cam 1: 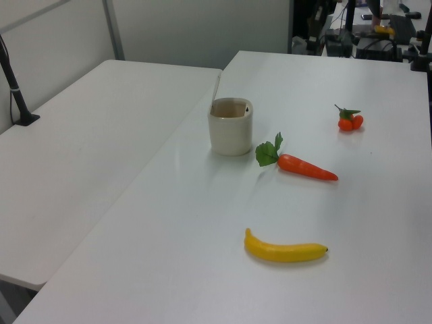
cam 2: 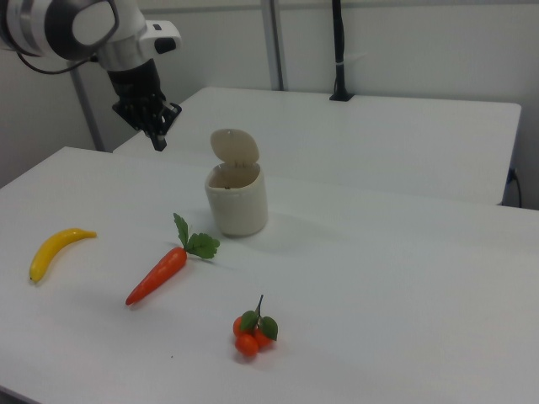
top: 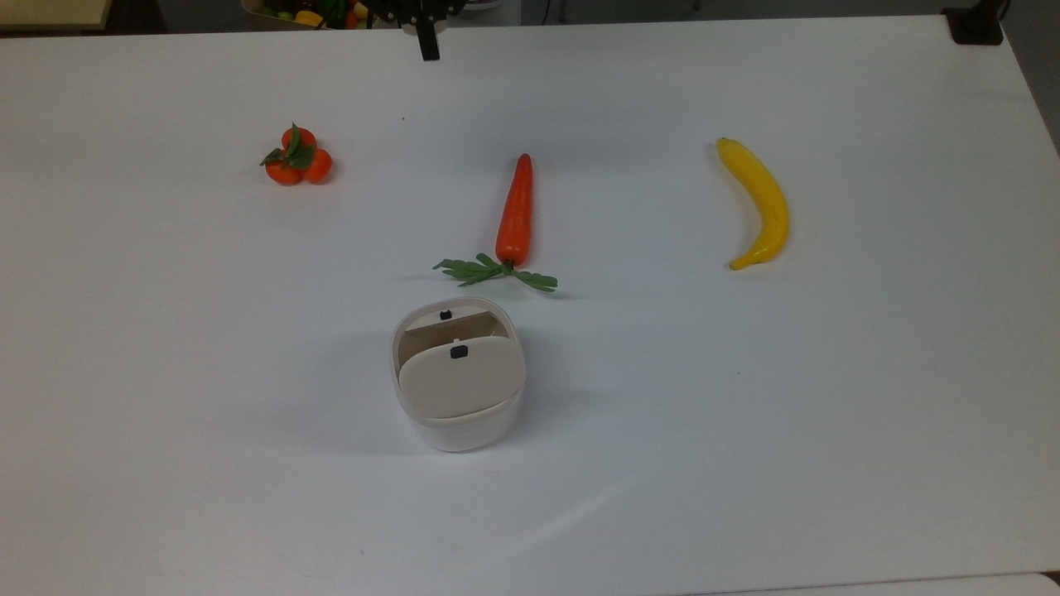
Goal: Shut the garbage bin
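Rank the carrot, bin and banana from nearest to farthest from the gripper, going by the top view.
Measured from the gripper at the top view's top edge:
1. Carrot, mid-table, just below and to the top view's right.
2. Bin, lower centre, its lid up.
3. Banana, far on the top view's right.

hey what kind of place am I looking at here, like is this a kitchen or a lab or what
Most likely a robotics lab, not a kitchen. A robot arm with its gripper hangs over a plain white table, where a carrot, a banana and an open garbage bin are spaced out like test props.
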Tool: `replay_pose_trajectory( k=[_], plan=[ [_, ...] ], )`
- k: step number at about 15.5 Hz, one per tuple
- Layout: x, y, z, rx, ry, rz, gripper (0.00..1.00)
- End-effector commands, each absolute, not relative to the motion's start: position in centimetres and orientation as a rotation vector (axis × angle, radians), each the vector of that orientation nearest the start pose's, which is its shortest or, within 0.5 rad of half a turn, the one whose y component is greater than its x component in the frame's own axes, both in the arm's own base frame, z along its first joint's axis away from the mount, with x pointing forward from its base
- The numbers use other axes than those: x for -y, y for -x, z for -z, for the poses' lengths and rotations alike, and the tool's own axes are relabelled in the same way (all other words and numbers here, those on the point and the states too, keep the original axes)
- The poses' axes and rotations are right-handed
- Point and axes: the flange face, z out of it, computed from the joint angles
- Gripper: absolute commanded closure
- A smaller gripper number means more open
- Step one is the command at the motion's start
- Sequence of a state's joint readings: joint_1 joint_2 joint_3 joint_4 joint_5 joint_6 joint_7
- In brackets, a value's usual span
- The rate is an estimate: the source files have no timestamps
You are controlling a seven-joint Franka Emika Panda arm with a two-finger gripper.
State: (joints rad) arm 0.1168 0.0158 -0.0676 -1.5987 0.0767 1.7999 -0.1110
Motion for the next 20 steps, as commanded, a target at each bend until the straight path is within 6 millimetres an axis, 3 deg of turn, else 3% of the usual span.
replay_pose_trajectory(
  k=[1, 5, 11, 16, 20],
  plan=[
    [-3.6, -59.8, -62.8, 0.225, 3.022, 0.397, 1.00],
    [-3.8, -62.0, -62.7, 0.136, 2.979, 0.539, 1.00],
    [-4.0, -67.0, -61.8, -0.006, 2.925, 0.755, 1.00],
    [-4.5, -70.1, -59.7, -0.041, 2.853, 0.983, 1.00],
    [-5.4, -71.5, -58.1, -0.034, 2.814, 1.075, 1.00]
  ],
)
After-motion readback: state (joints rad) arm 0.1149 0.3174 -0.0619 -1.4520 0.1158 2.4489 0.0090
